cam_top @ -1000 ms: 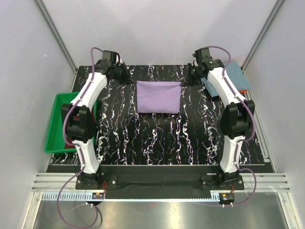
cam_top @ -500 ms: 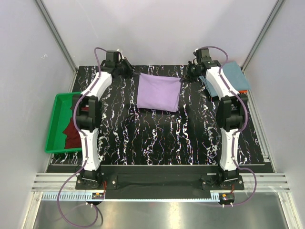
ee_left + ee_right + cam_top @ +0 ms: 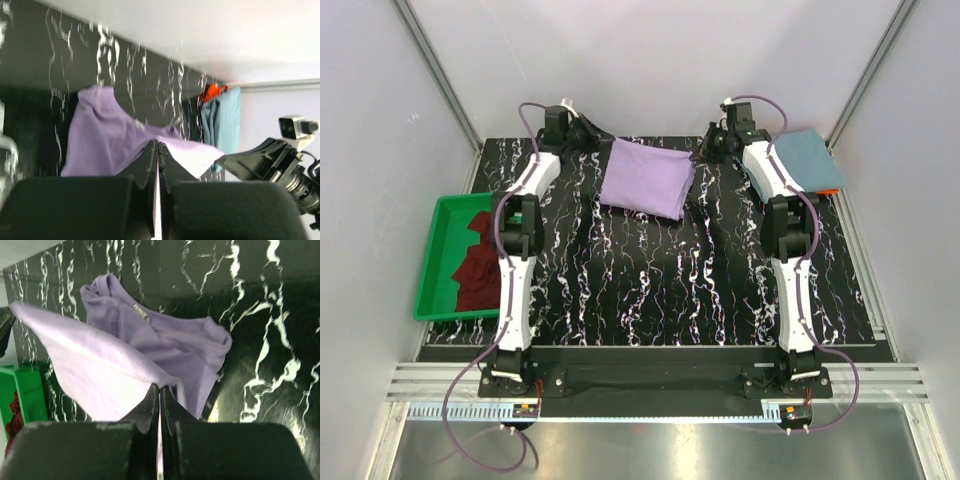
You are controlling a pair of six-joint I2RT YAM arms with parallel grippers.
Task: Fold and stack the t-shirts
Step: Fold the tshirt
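Note:
The folded lavender t-shirt (image 3: pixel 645 180) lies at the back middle of the black marbled table, its far edge raised. My left gripper (image 3: pixel 604 144) is shut on its far left corner (image 3: pixel 157 143), cloth pinched between the fingertips. My right gripper (image 3: pixel 702 151) is shut on the far right corner (image 3: pixel 160 386), and the shirt (image 3: pixel 150 345) droops away from it in folds. The teal-blue t-shirt (image 3: pixel 804 160) lies folded at the back right, also in the left wrist view (image 3: pixel 222 120). The maroon t-shirt (image 3: pixel 477 266) sits crumpled in the green tray (image 3: pixel 435 300).
The green tray stands on the table's left edge. An orange object (image 3: pixel 214 91) shows under the teal shirt. Grey walls close in the back and sides. Both arms stretch far toward the back edge.
Both arms have reached further back, lowering the lavender shirt's far corners; the shirt has shifted back and skewed. The left arm no longer covers the tray, so the maroon shirt shows.

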